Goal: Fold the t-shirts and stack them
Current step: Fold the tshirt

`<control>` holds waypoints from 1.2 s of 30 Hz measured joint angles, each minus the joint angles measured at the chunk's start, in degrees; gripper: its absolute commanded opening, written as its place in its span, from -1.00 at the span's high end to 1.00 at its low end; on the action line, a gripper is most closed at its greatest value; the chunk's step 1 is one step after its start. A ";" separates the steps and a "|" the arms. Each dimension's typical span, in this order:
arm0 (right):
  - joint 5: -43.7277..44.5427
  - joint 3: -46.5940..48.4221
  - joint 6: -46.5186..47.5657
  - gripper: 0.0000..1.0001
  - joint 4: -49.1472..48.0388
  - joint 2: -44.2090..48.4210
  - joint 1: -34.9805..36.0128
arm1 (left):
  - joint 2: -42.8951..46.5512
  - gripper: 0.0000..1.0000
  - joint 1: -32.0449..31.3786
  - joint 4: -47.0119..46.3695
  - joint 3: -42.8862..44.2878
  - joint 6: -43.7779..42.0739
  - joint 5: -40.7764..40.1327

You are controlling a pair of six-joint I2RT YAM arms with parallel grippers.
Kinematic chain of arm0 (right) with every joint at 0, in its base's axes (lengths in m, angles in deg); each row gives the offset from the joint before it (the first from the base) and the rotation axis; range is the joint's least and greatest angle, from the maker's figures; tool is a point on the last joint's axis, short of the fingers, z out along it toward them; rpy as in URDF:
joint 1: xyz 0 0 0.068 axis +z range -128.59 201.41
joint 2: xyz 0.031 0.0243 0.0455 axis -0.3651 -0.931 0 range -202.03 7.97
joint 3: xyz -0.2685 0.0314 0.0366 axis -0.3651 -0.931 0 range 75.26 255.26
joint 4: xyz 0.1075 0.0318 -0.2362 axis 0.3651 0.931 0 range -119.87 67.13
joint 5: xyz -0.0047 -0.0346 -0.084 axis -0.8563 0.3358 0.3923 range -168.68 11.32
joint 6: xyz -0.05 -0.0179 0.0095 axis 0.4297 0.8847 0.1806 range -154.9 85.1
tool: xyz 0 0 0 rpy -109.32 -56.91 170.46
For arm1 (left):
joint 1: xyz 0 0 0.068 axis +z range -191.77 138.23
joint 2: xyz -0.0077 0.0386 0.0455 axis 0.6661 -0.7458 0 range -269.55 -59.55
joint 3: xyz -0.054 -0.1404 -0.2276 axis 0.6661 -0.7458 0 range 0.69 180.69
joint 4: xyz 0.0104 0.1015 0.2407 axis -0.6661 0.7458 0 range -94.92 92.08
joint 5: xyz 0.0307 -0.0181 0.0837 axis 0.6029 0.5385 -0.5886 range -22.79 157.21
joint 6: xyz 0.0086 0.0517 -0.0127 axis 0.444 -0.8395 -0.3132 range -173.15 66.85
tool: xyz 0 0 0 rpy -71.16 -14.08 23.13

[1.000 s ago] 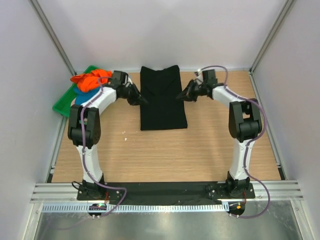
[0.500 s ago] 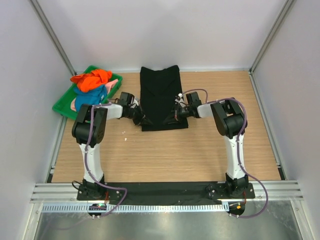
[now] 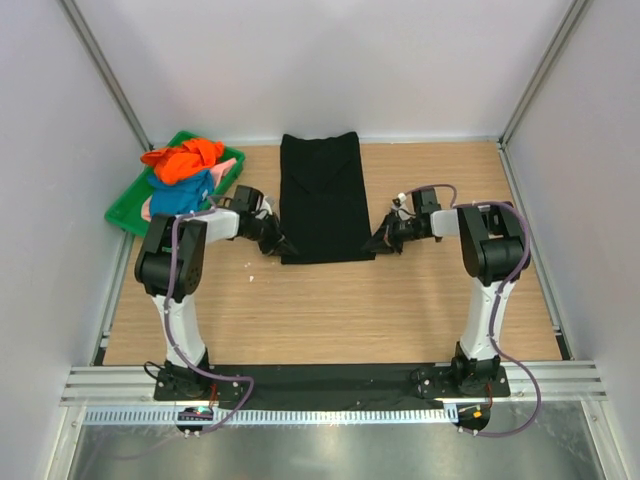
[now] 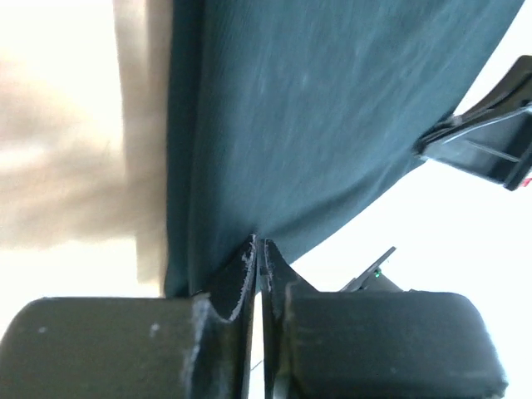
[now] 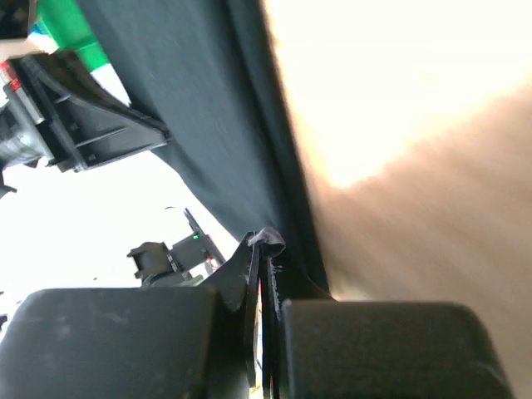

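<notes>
Left gripper (image 3: 283, 246) sits at the near-left corner of the black t-shirt (image 3: 320, 195) from above, right gripper (image 3: 381, 243) at its near-right corner. The shirt lies as a long folded strip on the table (image 3: 400, 300). At far left the green tray (image 3: 122, 213) holds a heaped orange t-shirt (image 3: 183, 160), blue t-shirt (image 3: 185, 190) and pink t-shirt (image 3: 228, 166).

Left wrist: fingertips (image 4: 237, 278) pressed together, resting on the black hem.

Right wrist: fingertips (image 5: 241, 268) likewise resting on black cloth.

L claw (image 3: 285, 245) & R claw (image 3: 378, 243) both clamped shut, low, tips angled inward.
</notes>
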 measured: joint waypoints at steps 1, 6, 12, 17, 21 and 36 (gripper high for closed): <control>1.18 0.04 1.29 0.97 3.10 1.25 -0.83 | 0.66 0.86 0.00 1.29 0.02 -0.37 -0.39; 3.98 2.14 4.92 0.97 12.96 6.60 -0.07 | 5.99 0.84 -0.70 6.34 1.01 0.79 -0.59; 4.09 8.35 3.89 0.97 13.57 7.93 7.61 | 8.20 0.88 -4.17 4.02 2.69 4.72 0.61; 1.57 11.45 -1.03 0.97 7.32 2.75 12.37 | 4.96 0.93 -4.74 0.90 1.03 6.34 1.29; 0.35 12.66 -2.64 0.97 5.22 -3.52 13.09 | 1.40 0.94 -4.42 0.24 -0.68 6.23 0.79; -1.75 4.98 4.11 0.97 5.99 -2.95 11.41 | 3.23 0.99 -2.80 -3.69 -8.17 4.63 1.75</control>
